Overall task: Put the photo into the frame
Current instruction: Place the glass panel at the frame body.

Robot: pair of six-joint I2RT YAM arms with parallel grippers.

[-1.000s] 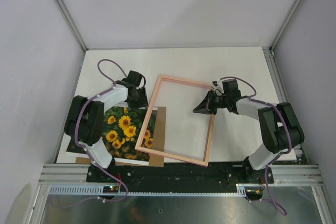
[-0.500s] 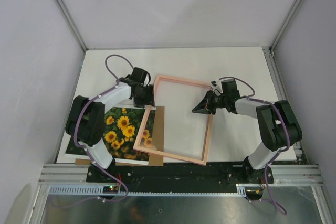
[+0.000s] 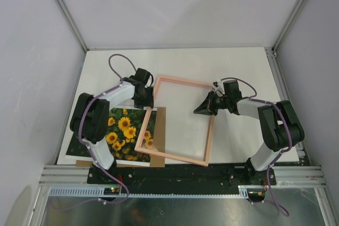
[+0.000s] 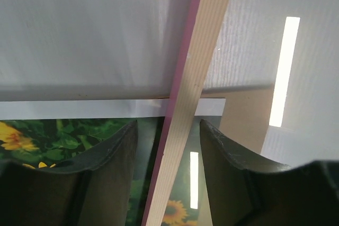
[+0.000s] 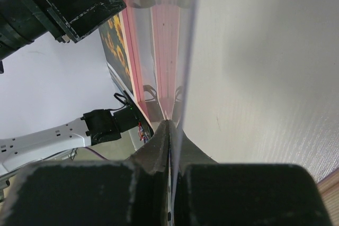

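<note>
The pink frame (image 3: 185, 82) lies slanted at the table's middle, its lower left corner over the sunflower photo (image 3: 121, 130). My left gripper (image 3: 147, 97) is open and straddles the frame's left rail, with a gap on each side. In the left wrist view the pale rail (image 4: 204, 51) runs between the dark fingers (image 4: 114, 157), and the photo (image 4: 53, 133) lies beneath. My right gripper (image 3: 204, 108) sits inside the frame near its right rail. In the right wrist view it (image 5: 169, 125) is shut on the thin clear pane of the frame (image 5: 159, 25).
A plain brown backing board (image 3: 160, 125) lies under the photo and the frame's lower left part; it also shows in the left wrist view (image 4: 243, 120). Grey walls enclose the white table (image 3: 212, 62). An aluminium rail (image 3: 180, 175) runs along the near edge.
My left gripper has moved right, from beside the frame to astride its left rail. The frame has shifted slightly left. The right gripper stays shut in place.
</note>
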